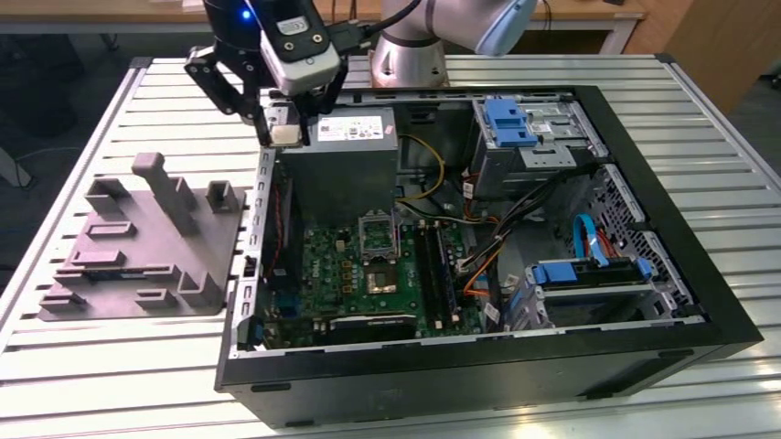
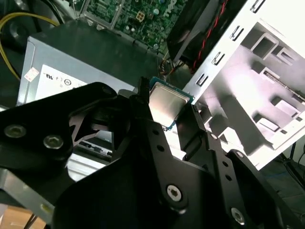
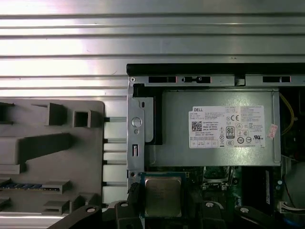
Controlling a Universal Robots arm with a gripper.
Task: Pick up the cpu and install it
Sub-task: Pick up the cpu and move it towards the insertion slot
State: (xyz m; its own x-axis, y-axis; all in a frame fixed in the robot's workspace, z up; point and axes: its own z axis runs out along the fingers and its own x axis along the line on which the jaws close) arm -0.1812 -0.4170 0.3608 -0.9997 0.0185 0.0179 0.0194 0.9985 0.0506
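We count one cpu (image 3: 163, 194), pinched between the two fingers (image 2: 196, 131) of our one gripper (image 1: 288, 130), above one open computer case (image 1: 488, 366) beside one grey fixture (image 1: 134, 247) on the surface (image 1: 732, 183).

A robotics lab or workshop: 1 arm (image 1: 458, 23) stands at a slatted metal table (image 1: 110, 366) bearing an open PC case (image 1: 488, 375) and a grey fixture (image 1: 134, 265), with wooden desks (image 1: 586, 14) behind.

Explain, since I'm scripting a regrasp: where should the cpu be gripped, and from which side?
By two opposite thin edges, coming down square onto its metal top. The cpu is a thin flat square with a smooth face, so probably only the edges give purchase. The gripper holds it that way now.
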